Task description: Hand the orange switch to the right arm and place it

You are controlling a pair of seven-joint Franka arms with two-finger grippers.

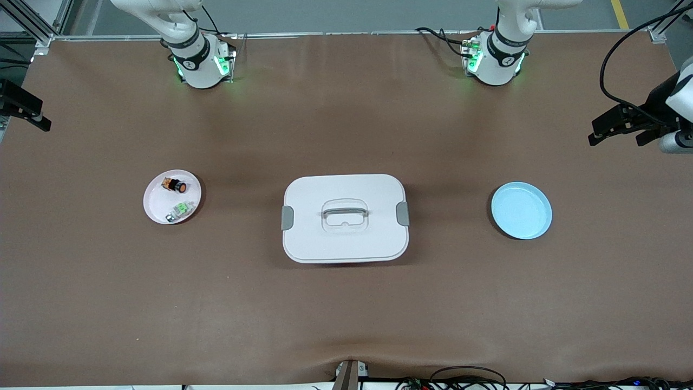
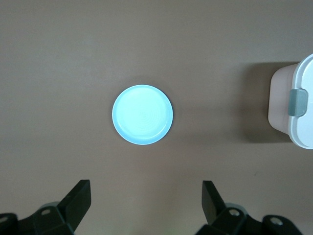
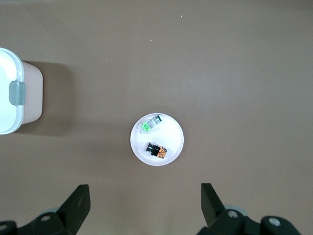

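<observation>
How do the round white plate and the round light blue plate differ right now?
The round white plate carries the orange switch and a green-and-silver switch; the round light blue plate carries nothing. White lies toward the right arm's end, blue toward the left arm's. Both are round and shallow.

**No readable text in view**

No words, brand names, numbers or signs can be read anywhere. The black bands on the two arm bases [image 1: 190, 58] [image 1: 506, 54], at the top of the front view, carry small white marks too tiny to make out.
</observation>
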